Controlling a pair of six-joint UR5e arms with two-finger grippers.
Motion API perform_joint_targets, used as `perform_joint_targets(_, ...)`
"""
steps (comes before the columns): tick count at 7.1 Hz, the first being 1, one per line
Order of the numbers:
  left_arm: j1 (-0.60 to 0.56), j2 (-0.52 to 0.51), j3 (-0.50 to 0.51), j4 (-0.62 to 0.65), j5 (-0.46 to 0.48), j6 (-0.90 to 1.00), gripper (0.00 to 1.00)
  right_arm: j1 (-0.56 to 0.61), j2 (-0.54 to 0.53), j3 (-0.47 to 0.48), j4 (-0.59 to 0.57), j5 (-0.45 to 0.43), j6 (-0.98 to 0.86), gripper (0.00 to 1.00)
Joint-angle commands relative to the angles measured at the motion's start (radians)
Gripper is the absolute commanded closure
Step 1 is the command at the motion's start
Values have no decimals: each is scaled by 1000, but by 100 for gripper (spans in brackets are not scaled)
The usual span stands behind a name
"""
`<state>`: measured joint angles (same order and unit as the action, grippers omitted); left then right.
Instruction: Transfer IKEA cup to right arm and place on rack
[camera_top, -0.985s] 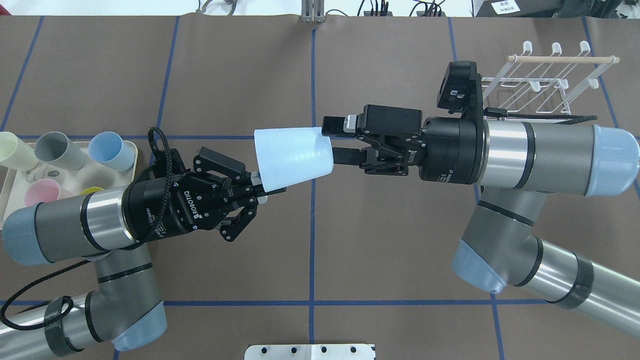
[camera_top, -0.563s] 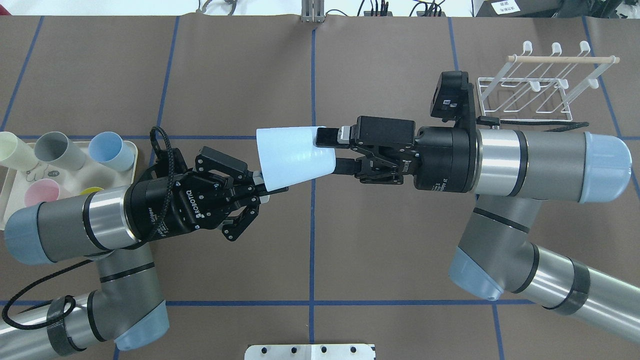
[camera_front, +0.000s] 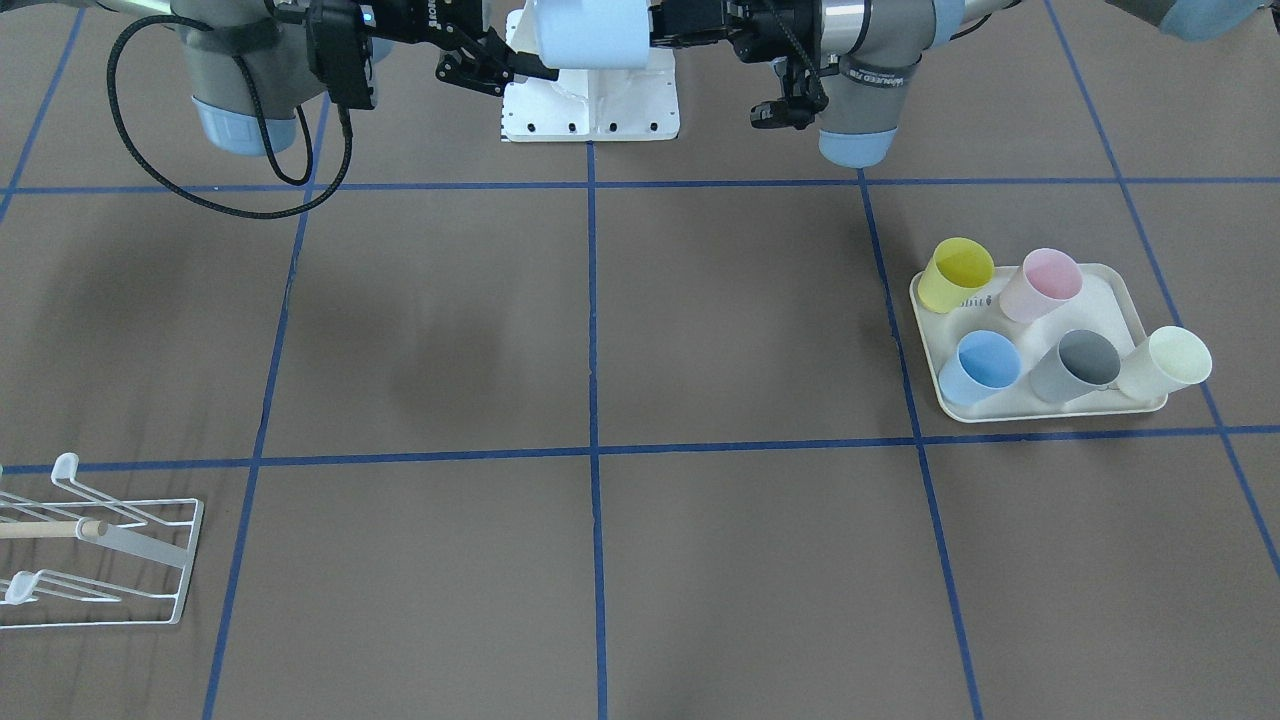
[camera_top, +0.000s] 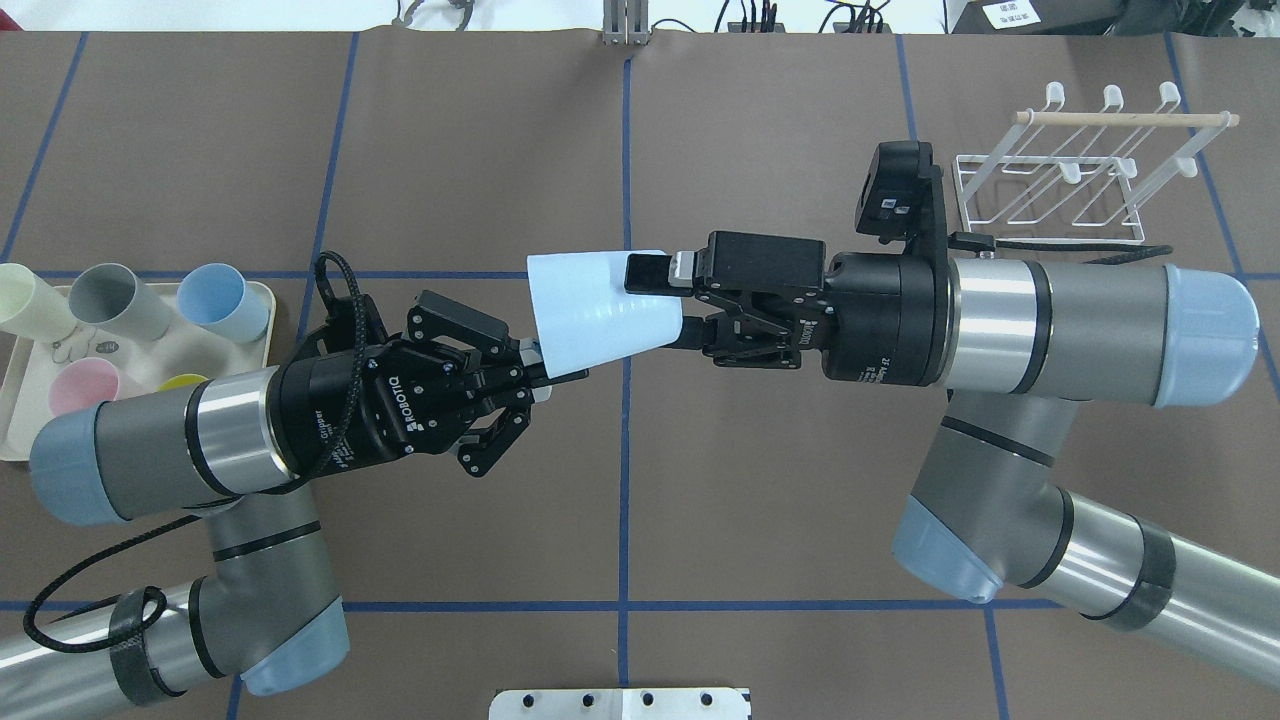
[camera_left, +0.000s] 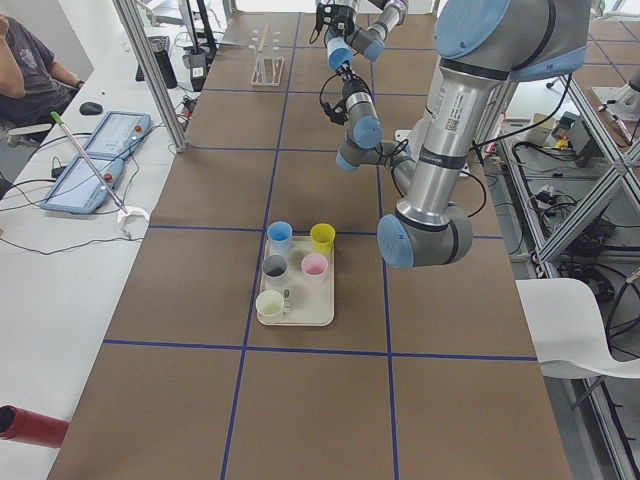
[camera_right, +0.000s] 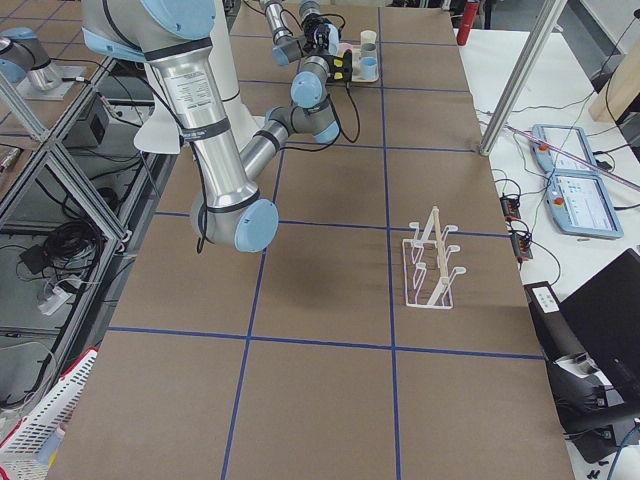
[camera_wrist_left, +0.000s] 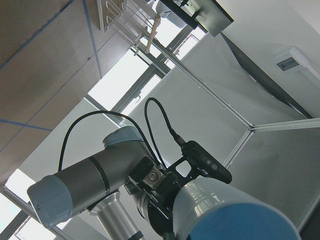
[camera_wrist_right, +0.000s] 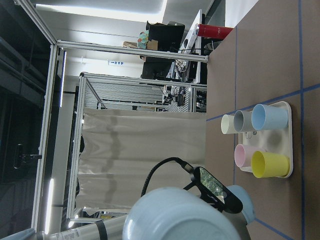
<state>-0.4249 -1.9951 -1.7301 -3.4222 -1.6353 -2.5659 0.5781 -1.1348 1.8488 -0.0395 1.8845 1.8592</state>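
left gripper (camera_top: 545, 372): clamped on the wide rim end of the pale blue cup (camera_top: 600, 310), with the fingers pinching the rim wall.

the cup is held in the air above the table (camera_top: 780, 500). it lies roughly sideways, just left of centre in the overhead frame, and its narrow base points right.

right gripper (camera_top: 668, 303): jaws apart, straddling the cup's narrow end. one of its fingers (camera_top: 645, 272) lies across the cup's upper side and the other sits just beside the lower edge of the base. we can't tell whether either pad actually touches the cup.

in the overhead frame the left arm enters from the lower left and the right arm from the lower right. the two wrists face each other across the centre tape line. a black cable (camera_top: 340, 290) loops off the left wrist.

in the front-facing view we see the cup at the top centre edge, over the white base plate (camera_front: 590, 110).

rack (camera_top: 1060, 190): upper right of the overhead frame, standing on the table just behind the right wrist and well apart from the cup. a wooden dowel (camera_top: 1125, 118) runs across its top.

tray (camera_front: 1050, 412): left edge of the overhead frame, right side of the front-facing view. it carries five cups: cream (camera_front: 1165, 360), grey (camera_front: 1078, 365), blue (camera_front: 982, 365), pink (camera_front: 1042, 283) and yellow (camera_front: 957, 273). in the overhead frame the left arm partly covers the pink and yellow ones.
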Motion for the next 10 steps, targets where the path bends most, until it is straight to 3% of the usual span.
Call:
perform_joint_targets(1, 0, -1, -2, 0, 0, -4, 100, 0, 0, -2, 0, -1, -2, 2)
perform_joint_targets(3, 0, -1, 0, 0, 0, -4, 100, 0, 0, -2, 0, -2, 0, 16)
perform_joint_targets(6, 0, -2, 1, 0, 0, -5, 100, 2, 0, -2, 1, -7, 0, 28)
perform_joint_targets(7, 0, -1, 3, 1, 0, -4, 59, 2, -2, 0, 1, -14, 0, 48)
perform_joint_targets(8, 0, -1, 3, 1, 0, -1, 1, 2, -2, 0, 1, -21, -2, 75)
perform_joint_targets(9, 0, 1, 4, 1, 2, 9, 0, 0, -2, 0, 0, -40, -5, 87)
perform_joint_targets(10, -2, 1, 4, 1, 2, 10, 0, 0, -2, 0, 1, -41, -5, 87)
